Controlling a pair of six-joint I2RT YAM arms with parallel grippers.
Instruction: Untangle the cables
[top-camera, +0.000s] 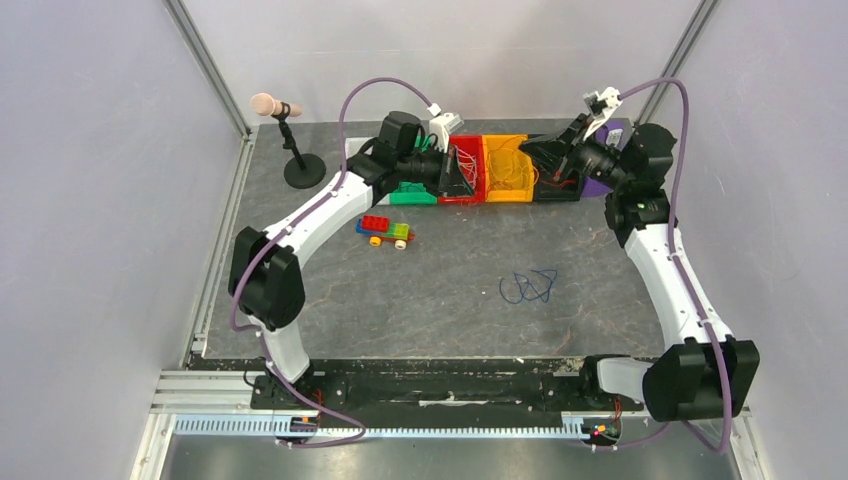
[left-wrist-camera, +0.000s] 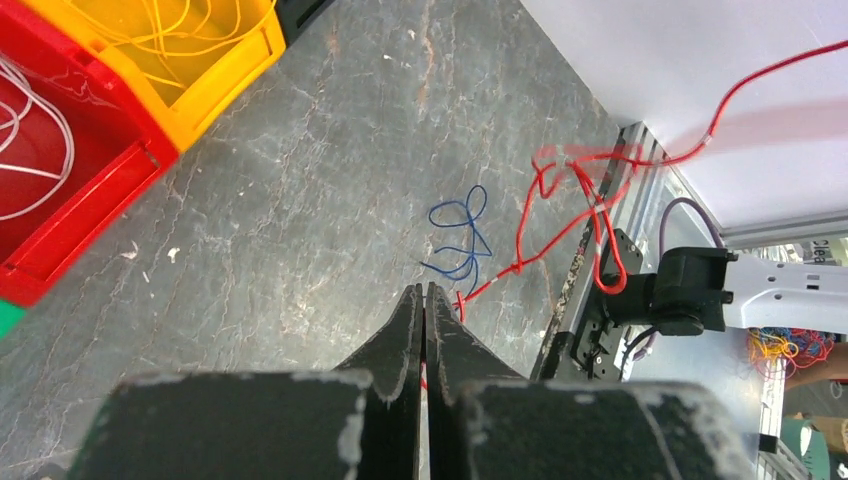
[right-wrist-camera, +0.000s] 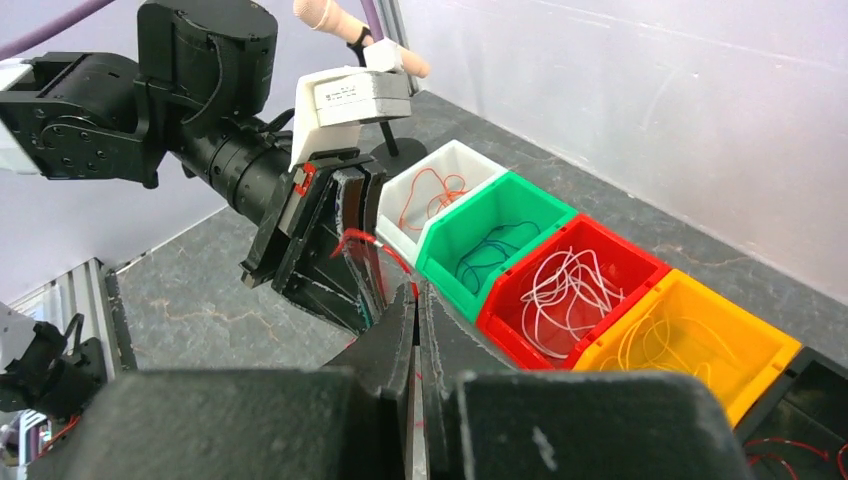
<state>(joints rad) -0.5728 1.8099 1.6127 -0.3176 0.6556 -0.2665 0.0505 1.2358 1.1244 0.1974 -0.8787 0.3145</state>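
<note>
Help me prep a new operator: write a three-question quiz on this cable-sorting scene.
1. True or false: the red bin holds white cables.
2. Which cable lies loose on the table? A) blue cable B) yellow cable C) green cable
3. Fill in: the red cable runs between the left pincer and right pincer, both ___.
Key: 1 true; 2 A; 3 shut.

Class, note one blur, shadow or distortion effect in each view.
Top external: even light; the enclosure posts splay outward. Left wrist: the red cable is partly smeared and shadows the wall. Right wrist: the right gripper looks soft, the bins sharp.
</note>
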